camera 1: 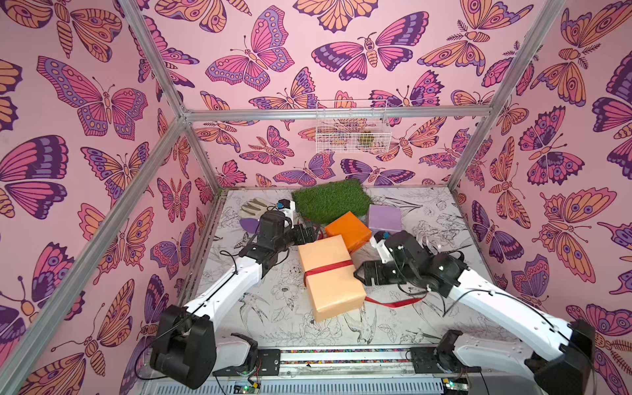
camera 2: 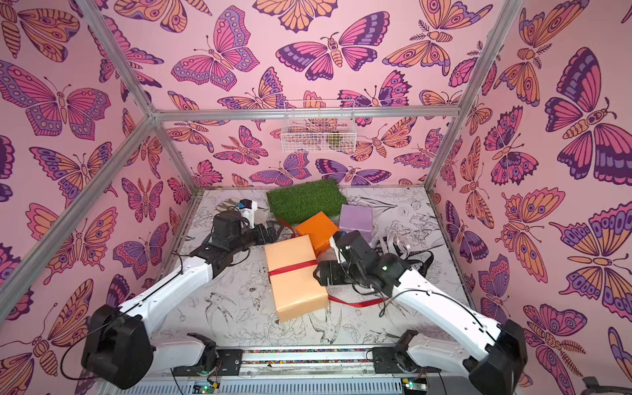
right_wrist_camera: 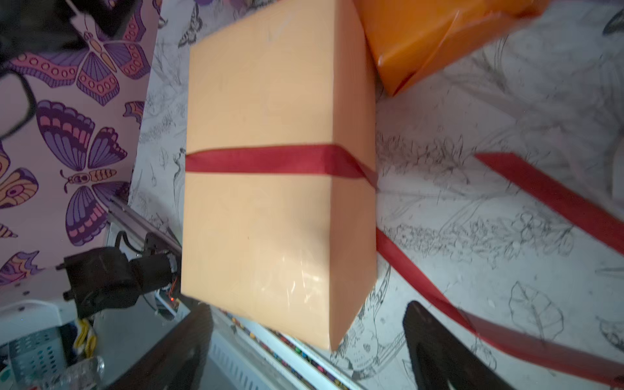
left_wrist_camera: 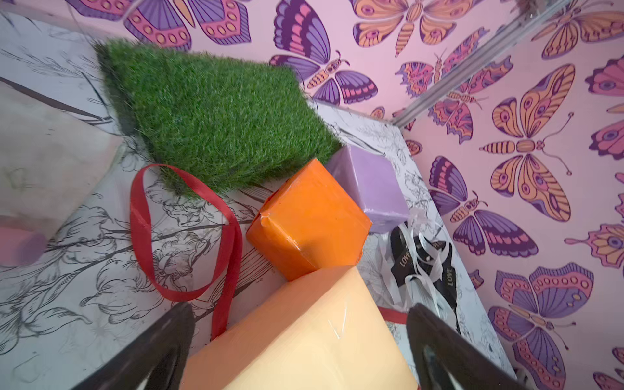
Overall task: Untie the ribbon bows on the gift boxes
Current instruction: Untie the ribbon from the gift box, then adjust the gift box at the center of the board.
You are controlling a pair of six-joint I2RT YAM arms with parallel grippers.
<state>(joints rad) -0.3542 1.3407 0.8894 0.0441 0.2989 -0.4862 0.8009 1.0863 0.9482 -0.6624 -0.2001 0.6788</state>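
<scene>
A peach-tan gift box (camera 1: pixel 330 294) lies mid-table with a red ribbon (camera 1: pixel 328 268) flat across its middle. One red tail (camera 1: pixel 393 302) trails on the table to its right, and a red loop (left_wrist_camera: pixel 182 236) lies off its far left corner. The orange box (camera 1: pixel 349 231) and the lilac box (camera 1: pixel 384 217) show bare paper. Black lettered and pale ribbons (left_wrist_camera: pixel 422 260) lie heaped beside the lilac box. My left gripper (camera 1: pixel 305 235) is open over the peach box's far end (left_wrist_camera: pixel 300 308). My right gripper (camera 1: pixel 357 273) is open at that box's right side (right_wrist_camera: pixel 308 307), holding nothing.
A green turf mat (camera 1: pixel 331 201) lies at the back, touching the orange box. A pale work glove (camera 1: pixel 253 207) and a purple piece (camera 1: pixel 249 225) sit at the back left behind my left arm. A wire basket (camera 1: pixel 352 128) hangs on the rear wall.
</scene>
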